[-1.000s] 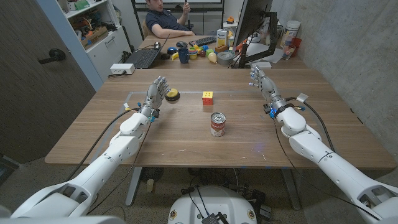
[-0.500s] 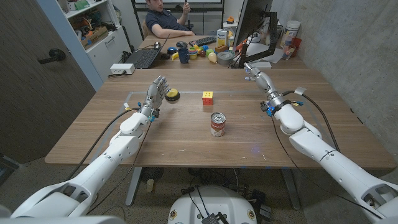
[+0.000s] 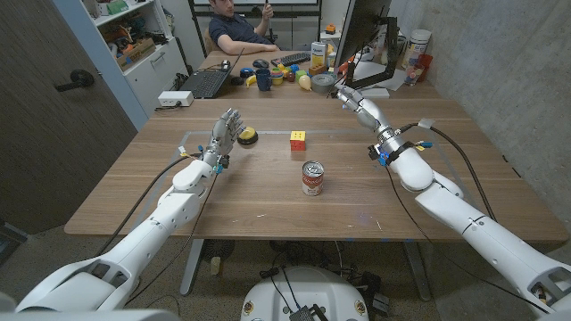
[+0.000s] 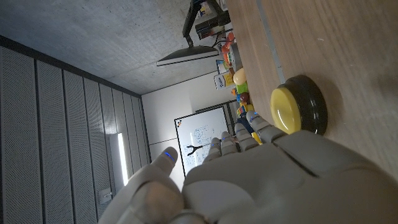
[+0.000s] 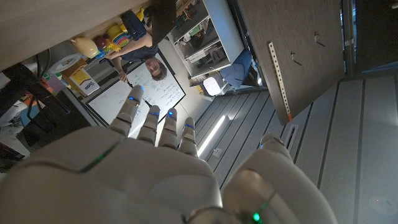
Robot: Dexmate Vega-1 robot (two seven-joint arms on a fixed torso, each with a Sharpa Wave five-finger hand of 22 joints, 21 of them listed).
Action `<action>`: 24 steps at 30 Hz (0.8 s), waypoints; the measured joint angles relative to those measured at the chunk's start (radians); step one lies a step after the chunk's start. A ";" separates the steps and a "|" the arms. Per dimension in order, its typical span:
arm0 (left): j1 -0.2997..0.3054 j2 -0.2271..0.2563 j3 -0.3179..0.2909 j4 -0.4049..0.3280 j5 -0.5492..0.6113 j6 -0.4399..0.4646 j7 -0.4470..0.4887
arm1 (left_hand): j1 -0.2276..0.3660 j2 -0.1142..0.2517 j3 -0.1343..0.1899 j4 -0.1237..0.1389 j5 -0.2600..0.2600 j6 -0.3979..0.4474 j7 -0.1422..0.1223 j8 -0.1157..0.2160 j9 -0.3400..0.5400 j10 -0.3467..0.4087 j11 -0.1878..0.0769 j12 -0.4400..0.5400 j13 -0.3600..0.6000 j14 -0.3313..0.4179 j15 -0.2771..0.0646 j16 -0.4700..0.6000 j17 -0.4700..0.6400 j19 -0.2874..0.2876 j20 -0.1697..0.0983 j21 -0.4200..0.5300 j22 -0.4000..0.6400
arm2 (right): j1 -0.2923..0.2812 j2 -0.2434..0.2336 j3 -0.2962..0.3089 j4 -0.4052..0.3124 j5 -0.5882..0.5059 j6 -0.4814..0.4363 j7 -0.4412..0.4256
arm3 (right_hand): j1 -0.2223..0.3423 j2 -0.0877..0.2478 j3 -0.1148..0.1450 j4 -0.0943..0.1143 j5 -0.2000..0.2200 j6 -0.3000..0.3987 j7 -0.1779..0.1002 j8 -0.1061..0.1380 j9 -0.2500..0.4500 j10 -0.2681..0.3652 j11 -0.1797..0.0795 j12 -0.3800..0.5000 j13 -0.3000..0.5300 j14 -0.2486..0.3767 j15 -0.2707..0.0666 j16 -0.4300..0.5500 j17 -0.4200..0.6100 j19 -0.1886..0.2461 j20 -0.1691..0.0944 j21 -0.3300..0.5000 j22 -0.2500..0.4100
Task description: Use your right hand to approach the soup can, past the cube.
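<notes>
The head camera looks down from high up over the whole table (image 3: 268, 201), with both arms coming in from the near corners. Each wrist camera sits very close behind its own hand, the left one turned on its side, the right one upside down, facing the far end. The yellow button (image 3: 246, 135) (image 4: 298, 106) shows in the head and left wrist views.

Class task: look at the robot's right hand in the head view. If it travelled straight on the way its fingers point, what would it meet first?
Probably the clutter at the table's far edge, near the grey tape roll. The right hand points there, away from the soup can. Depth is unclear.
</notes>
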 measured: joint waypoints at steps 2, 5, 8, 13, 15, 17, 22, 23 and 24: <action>-0.002 -0.001 0.001 0.002 0.001 0.001 -0.001 | 0.000 0.000 0.000 0.000 0.000 0.000 0.000 0.000 0.000 0.000 0.000 0.000 0.000 0.000 0.000 0.000 0.000 0.000 0.000 0.000 0.000 | -0.006 -0.010 -0.001 -0.027 -0.031 -0.012 -0.008 | 0.000 0.000 -0.003 -0.003 0.000 -0.003 -0.003 0.000 0.000 -0.001 -0.001 0.000 0.000 0.000 0.000 -0.003 0.000 0.000 0.000 -0.001 0.000; -0.005 -0.002 0.003 0.004 0.002 0.004 -0.002 | 0.000 0.000 -0.003 -0.003 0.000 0.000 0.000 0.000 0.000 0.000 0.000 0.000 0.000 0.000 0.000 0.000 0.000 0.000 0.000 0.000 0.000 | -0.013 -0.021 -0.005 -0.057 -0.102 -0.038 -0.023 | 0.000 0.000 -0.003 -0.003 0.000 -0.003 -0.011 0.000 0.000 -0.001 -0.001 0.000 0.000 0.000 0.000 -0.007 0.000 0.000 0.000 -0.001 0.000; -0.006 -0.002 0.004 0.004 0.002 0.006 -0.002 | 0.000 0.000 -0.004 -0.004 0.000 0.000 0.000 0.000 0.000 0.000 0.000 0.000 0.000 0.000 0.000 0.000 0.000 0.000 0.000 0.000 0.000 | -0.018 -0.033 -0.012 -0.084 -0.157 -0.062 -0.032 | 0.000 0.000 -0.007 -0.007 0.000 -0.005 -0.013 0.000 0.003 -0.009 -0.008 0.000 0.000 0.000 0.000 -0.007 0.000 0.004 0.004 -0.009 -0.003; -0.007 -0.002 0.006 0.004 0.004 0.010 -0.002 | 0.000 0.000 -0.004 -0.004 0.000 0.000 0.000 0.000 0.000 0.000 0.000 0.000 0.000 0.000 0.000 0.000 0.000 0.000 0.000 0.000 0.000 | -0.021 -0.049 -0.024 -0.123 -0.231 -0.103 -0.037 | 0.011 0.002 -0.012 -0.012 0.000 -0.013 -0.022 -0.007 0.005 -0.031 -0.012 -0.006 0.000 0.000 0.000 -0.019 0.000 0.013 -0.001 -0.017 0.000; -0.007 -0.002 0.006 0.002 0.005 0.012 -0.002 | 0.000 0.000 -0.004 -0.004 0.000 0.000 0.000 0.000 0.000 0.000 0.000 0.000 0.000 0.000 0.000 0.000 0.000 0.000 0.000 0.000 0.000 | -0.021 -0.054 -0.029 -0.134 -0.250 -0.113 -0.037 | 0.015 -0.001 -0.018 -0.018 0.000 -0.031 -0.004 -0.008 0.005 -0.040 -0.013 -0.010 0.000 0.000 0.000 -0.024 0.000 0.016 0.002 -0.027 0.000; -0.007 -0.002 0.007 0.001 0.006 0.014 -0.001 | 0.000 0.000 -0.004 -0.004 0.000 0.000 0.000 0.000 0.000 0.000 0.000 0.000 0.000 0.000 0.000 0.000 0.000 0.000 0.000 0.000 0.000 | -0.021 -0.060 -0.036 -0.147 -0.265 -0.122 -0.037 | 0.021 0.005 -0.020 -0.020 0.000 -0.043 0.000 -0.015 0.005 -0.052 -0.019 -0.012 0.000 0.000 0.000 -0.031 0.000 0.019 0.005 -0.032 0.000; -0.007 -0.001 0.007 -0.003 0.007 0.016 0.003 | 0.000 0.000 -0.009 0.000 0.000 0.000 0.000 0.000 0.000 0.000 0.000 0.000 0.000 0.000 0.000 0.000 0.000 0.000 0.000 0.000 0.000 | -0.020 -0.075 -0.057 -0.179 -0.307 -0.149 -0.036 | 0.036 0.009 -0.026 -0.026 0.000 -0.065 -0.013 -0.015 0.005 -0.067 -0.023 -0.012 0.000 -0.008 -0.004 -0.039 0.005 0.027 -0.002 -0.042 -0.003; -0.005 0.000 0.007 -0.007 0.007 0.017 0.004 | 0.000 0.000 -0.009 0.000 0.000 0.000 0.000 0.000 0.000 0.000 0.000 0.000 0.000 0.000 0.000 0.000 0.000 0.000 0.000 0.000 0.000 | -0.019 -0.079 -0.062 -0.186 -0.365 -0.187 -0.026 | 0.040 0.005 -0.028 -0.028 0.000 -0.072 -0.006 -0.016 0.005 -0.070 -0.026 -0.012 0.000 -0.010 -0.002 -0.043 0.005 0.027 -0.002 -0.048 -0.003; -0.004 0.000 0.008 -0.010 0.007 0.018 0.004 | 0.000 0.000 -0.009 0.000 0.000 0.000 0.000 0.000 0.000 0.000 0.000 0.000 0.000 0.000 0.000 0.000 0.000 0.000 0.000 0.000 0.000 | -0.018 -0.082 -0.065 -0.190 -0.382 -0.202 -0.019 | 0.046 0.011 -0.029 -0.029 0.000 -0.080 0.003 -0.020 0.005 -0.074 -0.026 -0.012 0.000 -0.010 -0.002 -0.047 0.005 0.027 -0.002 -0.054 -0.003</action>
